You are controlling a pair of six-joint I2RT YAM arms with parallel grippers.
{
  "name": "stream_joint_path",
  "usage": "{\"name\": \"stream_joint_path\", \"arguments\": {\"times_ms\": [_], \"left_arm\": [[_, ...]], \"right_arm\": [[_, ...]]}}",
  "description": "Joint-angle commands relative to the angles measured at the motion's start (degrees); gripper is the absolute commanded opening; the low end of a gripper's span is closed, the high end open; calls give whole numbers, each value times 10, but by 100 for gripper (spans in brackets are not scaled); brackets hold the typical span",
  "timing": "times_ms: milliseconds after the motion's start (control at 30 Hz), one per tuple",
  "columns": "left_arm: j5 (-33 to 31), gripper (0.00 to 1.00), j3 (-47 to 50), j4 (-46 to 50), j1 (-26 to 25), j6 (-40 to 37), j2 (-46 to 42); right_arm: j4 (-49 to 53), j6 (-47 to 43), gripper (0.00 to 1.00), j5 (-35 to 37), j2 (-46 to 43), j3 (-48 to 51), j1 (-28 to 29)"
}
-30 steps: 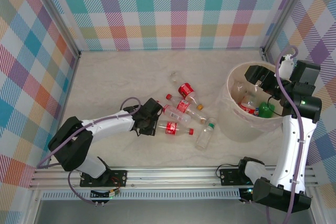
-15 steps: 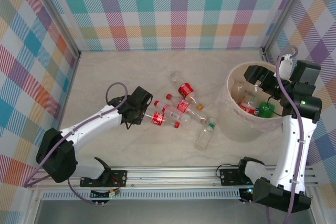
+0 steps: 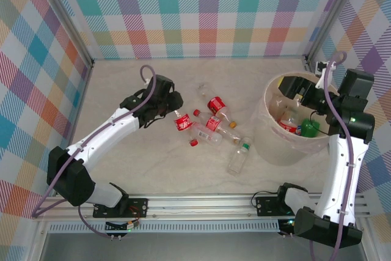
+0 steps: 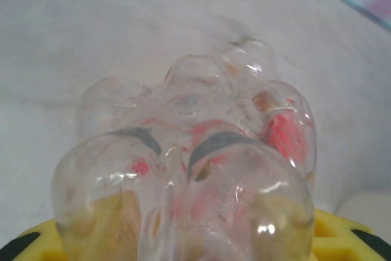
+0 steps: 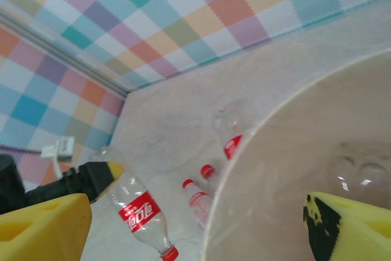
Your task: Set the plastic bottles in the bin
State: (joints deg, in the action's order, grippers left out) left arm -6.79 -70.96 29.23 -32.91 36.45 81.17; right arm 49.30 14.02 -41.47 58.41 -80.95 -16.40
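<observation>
— Five or so plastic bottles (image 3: 211, 128) lie loose on the worktop (image 3: 116, 169). How far along is the job?
— Partway, by the look of it. Nearest the arms' bases, a green-capped bottle (image 3: 237, 158) lies just beside the bin (image 3: 276, 148). Behind it, a small heap of red-labelled and clear ones sits mid-worktop.
— And the left arm?
— The left pincer (image 3: 171, 112) pinches a red-labelled bottle (image 3: 182, 123) by its base end. The cap hangs down, off the worktop, just left of the heap. On the wrist view the bottle's base sits close between the yellow fingers (image 4: 342, 236).
— What is already in?
— Several, among them a green bottle (image 3: 310, 128), lie inside the bin at the right. The right pincer (image 3: 292, 93) hangs over the bin's mouth, spread wide with nothing between its fingers.
— Room to move?
— Plenty of bare worktop to the left and toward the far checked walls (image 3: 208, 10). The tight spots, I'd judge, are three. The held bottle must clear the bin's tall rim, the heap lies along the way, and the right pincer hangs over the opening.
</observation>
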Motion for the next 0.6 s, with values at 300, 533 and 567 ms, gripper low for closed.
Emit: {"name": "stream_joint_path", "arguments": {"times_ms": [300, 533, 567], "left_arm": [[365, 38, -7, -171, 14, -411, -32], [437, 39, -34, -208, 14, -427, -28], [445, 39, -40, -207, 14, -425, -23]], "right_arm": [[-76, -9, 88, -18, 75, -57, 208], [-188, 42, 88, 11, 129, -23, 304], [-200, 44, 88, 13, 139, -23, 319]]}}
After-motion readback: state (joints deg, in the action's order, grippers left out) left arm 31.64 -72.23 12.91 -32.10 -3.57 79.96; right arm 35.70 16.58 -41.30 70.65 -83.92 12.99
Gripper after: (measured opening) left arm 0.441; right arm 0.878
